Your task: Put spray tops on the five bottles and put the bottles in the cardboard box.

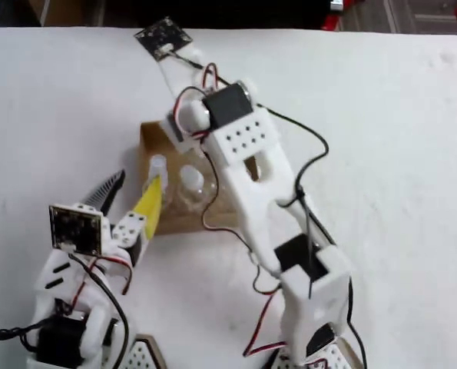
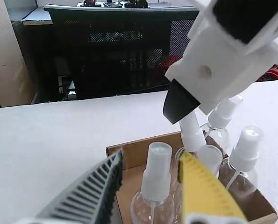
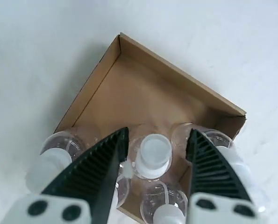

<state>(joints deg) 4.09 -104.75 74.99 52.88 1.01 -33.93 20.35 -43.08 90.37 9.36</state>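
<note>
The cardboard box (image 3: 143, 93) holds several clear bottles with white spray tops. My right gripper (image 3: 157, 137) hangs open above the box, its black fingers on either side of one bottle's top (image 3: 153, 151) without touching it. Other bottles (image 3: 50, 158) stand around that one. My left gripper (image 2: 150, 161) is open at the box's edge (image 2: 129, 149), with a black finger (image 2: 92, 191) and a yellow finger (image 2: 204, 191) flanking a bottle (image 2: 155, 172). From above, the left gripper (image 1: 128, 196) is at the left side of the box (image 1: 155, 138), beside two bottles (image 1: 157, 165).
The right arm (image 1: 251, 169) stretches over the box and covers part of it from above. Its black fingertip (image 2: 178, 105) hangs over the bottles. White table (image 1: 397, 115) lies open all around. Dark furniture (image 2: 110, 46) stands beyond the table's far edge.
</note>
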